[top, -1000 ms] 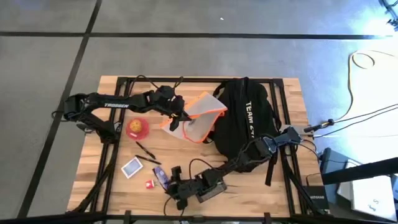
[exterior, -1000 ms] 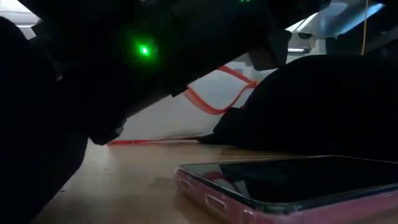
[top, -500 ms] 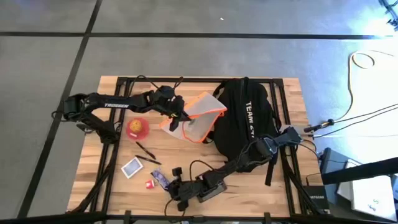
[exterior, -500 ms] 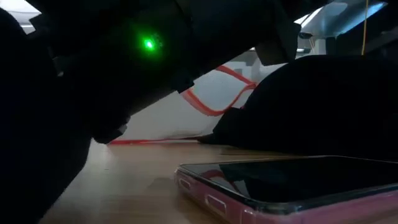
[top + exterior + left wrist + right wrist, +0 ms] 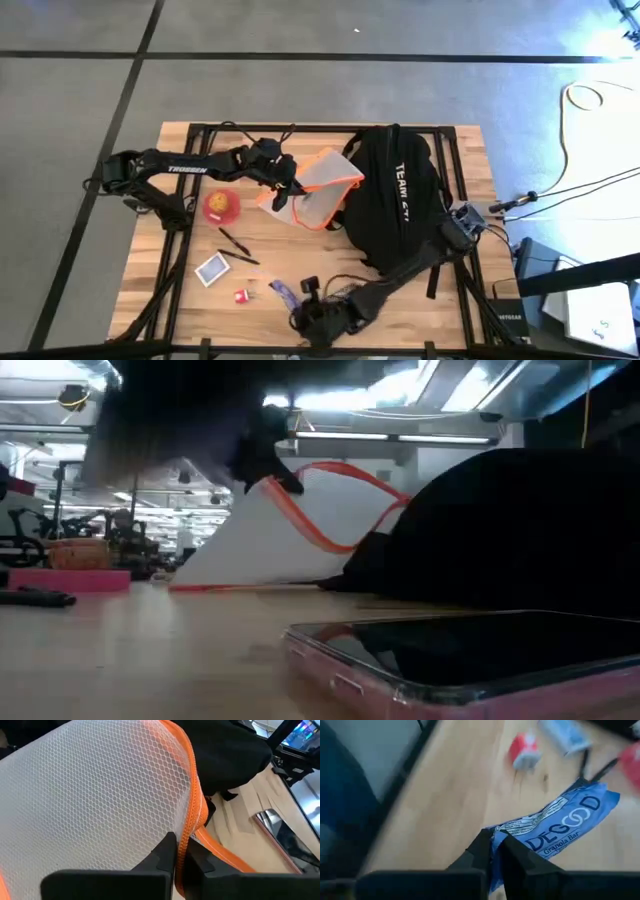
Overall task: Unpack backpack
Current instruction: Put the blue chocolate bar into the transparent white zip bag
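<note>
Blue granola bar wrapper [image 5: 560,827] is pinched by the right gripper [image 5: 492,851] near the desk's front edge; it should be set down flat beside the phone [image 5: 480,655]. White mesh pouch [image 5: 95,805] is clamped at its orange zipper by the left gripper [image 5: 179,860] beside the backpack [image 5: 395,195].

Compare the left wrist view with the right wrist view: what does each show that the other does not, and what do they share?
Only the left wrist view shows the left gripper shut on the orange-zipped mesh bag, with the backpack and a phone beyond. Only the right wrist view shows the right gripper shut on a blue granola bar, with a small red-and-white item farther off. Both show the wooden table.
</note>
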You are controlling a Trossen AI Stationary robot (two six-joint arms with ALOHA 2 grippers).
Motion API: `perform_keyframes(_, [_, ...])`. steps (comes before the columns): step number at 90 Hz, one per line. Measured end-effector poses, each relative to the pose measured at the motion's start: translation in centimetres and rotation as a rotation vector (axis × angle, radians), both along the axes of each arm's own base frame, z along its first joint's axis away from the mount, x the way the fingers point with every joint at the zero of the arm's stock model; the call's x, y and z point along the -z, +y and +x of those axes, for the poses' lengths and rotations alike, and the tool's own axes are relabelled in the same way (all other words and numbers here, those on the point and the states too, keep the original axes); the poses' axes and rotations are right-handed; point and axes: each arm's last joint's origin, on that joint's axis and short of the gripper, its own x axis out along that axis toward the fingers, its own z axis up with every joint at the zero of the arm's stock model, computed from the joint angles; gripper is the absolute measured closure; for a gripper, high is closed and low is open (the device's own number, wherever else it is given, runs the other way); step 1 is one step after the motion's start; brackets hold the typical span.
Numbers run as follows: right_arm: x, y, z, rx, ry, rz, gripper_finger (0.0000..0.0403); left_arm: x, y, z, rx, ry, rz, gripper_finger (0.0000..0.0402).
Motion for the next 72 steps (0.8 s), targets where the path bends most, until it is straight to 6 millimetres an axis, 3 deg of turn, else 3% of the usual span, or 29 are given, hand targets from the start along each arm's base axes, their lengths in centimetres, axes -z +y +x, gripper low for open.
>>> perform_keyframes(12, [-4.6, 2.1, -3.5, -0.006, -0.045, 0.047, 0.0398, -0.1, 0.0, 0.0, 0.000, -0.009, 0.002, 0.0402])
perform_keyframes(23, [-7.1, 2.9, -7.0, 0.096, -0.062, 0.016, 0.0398, -0.1, 0.0, 0.1, 0.000, -0.011, 0.003, 0.0402])
perform_keyframes(39, [-8.3, 0.8, -10.5, 0.397, -0.032, -0.072, 0.0398, -0.1, -0.1, 0.1, -0.010, -0.004, -0.021, 0.0402])
perform_keyframes(51, [-8.1, -1.7, -10.2, 0.531, 0.021, -0.117, 0.0398, -0.1, -0.5, 0.2, 0.005, -0.004, -0.018, 0.0402])
perform_keyframes(72, [-7.8, -7.5, -6.2, 0.582, 0.176, -0.154, 0.0398, -0.1, -1.1, 0.4, 0.045, -0.008, 0.012, 0.0402])
